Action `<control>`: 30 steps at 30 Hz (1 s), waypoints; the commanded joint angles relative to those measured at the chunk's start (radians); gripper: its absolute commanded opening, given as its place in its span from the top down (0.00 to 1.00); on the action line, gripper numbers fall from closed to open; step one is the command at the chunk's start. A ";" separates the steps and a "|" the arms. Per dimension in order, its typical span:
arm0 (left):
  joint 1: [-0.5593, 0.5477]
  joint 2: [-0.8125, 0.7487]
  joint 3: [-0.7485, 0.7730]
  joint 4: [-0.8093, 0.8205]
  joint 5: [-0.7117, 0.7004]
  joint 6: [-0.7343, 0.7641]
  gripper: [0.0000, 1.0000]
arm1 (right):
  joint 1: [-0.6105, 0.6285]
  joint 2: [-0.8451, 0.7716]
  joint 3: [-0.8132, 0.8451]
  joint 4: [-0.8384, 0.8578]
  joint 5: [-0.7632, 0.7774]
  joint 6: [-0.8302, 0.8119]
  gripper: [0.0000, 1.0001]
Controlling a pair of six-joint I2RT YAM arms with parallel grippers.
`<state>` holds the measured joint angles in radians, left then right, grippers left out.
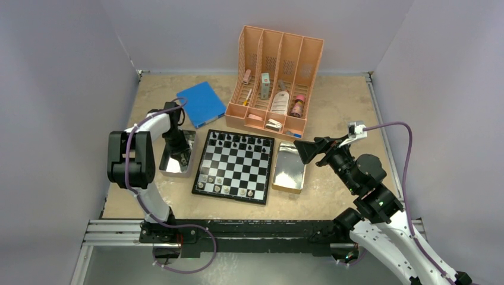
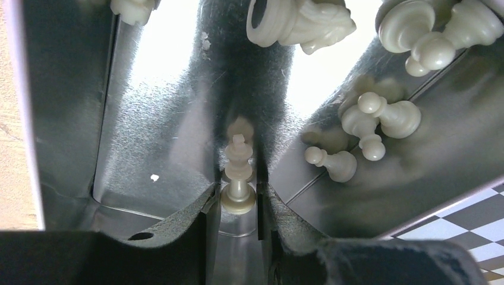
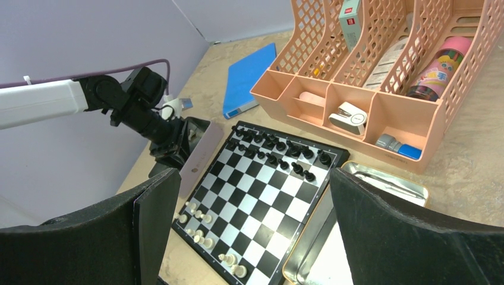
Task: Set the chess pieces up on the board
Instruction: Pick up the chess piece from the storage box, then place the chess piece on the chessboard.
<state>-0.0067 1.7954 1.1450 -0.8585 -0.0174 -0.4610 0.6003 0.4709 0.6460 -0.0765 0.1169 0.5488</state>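
One pale chess piece (image 2: 238, 172) is lying on its side in the metal tray (image 2: 148, 119), and your left tool (image 2: 239, 203) is pinching it. Your right tool (image 3: 254, 190) is hanging wide open, empty, near the board (image 1: 235, 166) on the counter (image 1: 333, 113).

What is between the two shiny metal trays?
The chessboard, with some pieces on it, lies between the left tray and right tray, seen in the top view.
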 commanded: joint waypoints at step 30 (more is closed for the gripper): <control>-0.091 -0.562 -0.080 0.375 0.644 0.227 0.90 | 0.003 0.190 0.133 0.091 -0.080 0.034 0.08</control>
<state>-0.0174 1.3079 1.1149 -0.6086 0.5064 -0.3408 0.6003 0.6113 0.7143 -0.0586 0.0895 0.5735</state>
